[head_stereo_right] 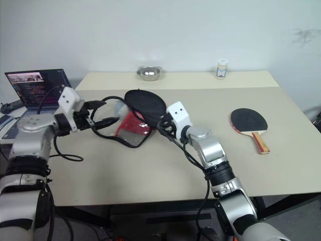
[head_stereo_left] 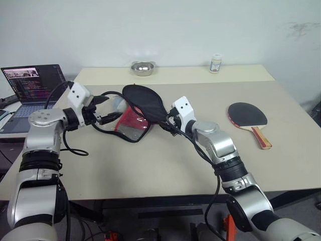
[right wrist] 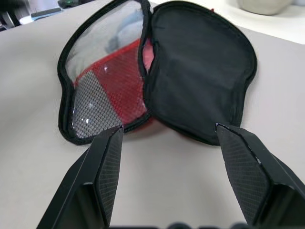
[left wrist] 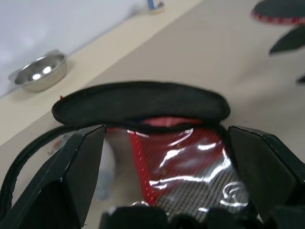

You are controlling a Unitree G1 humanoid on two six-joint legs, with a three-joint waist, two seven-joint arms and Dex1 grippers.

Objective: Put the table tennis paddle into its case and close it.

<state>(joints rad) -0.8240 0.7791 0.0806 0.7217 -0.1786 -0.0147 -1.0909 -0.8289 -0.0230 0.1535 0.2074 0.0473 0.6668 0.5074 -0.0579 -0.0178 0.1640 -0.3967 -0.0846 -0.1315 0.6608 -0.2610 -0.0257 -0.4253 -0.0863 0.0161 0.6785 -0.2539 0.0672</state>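
The case (head_stereo_left: 145, 102) lies unzipped in the middle of the table. Its black flap (right wrist: 200, 81) is folded back and its red, mesh-covered half (right wrist: 114, 86) lies beside it. The table tennis paddle (head_stereo_left: 247, 115) rests flat at the right, black face up, wooden handle toward the front edge, well apart from the case. My left gripper (head_stereo_left: 107, 109) hovers at the case's left side, open, its fingers (left wrist: 76, 171) straddling the red half without touching it. My right gripper (head_stereo_left: 168, 119) is open and empty just off the black flap's near right edge.
An open laptop (head_stereo_left: 32, 88) stands on a lower surface at the far left. A steel bowl (head_stereo_left: 143, 68) and a small white bottle (head_stereo_left: 216, 63) sit on the back table. Black cables loop under my left arm.
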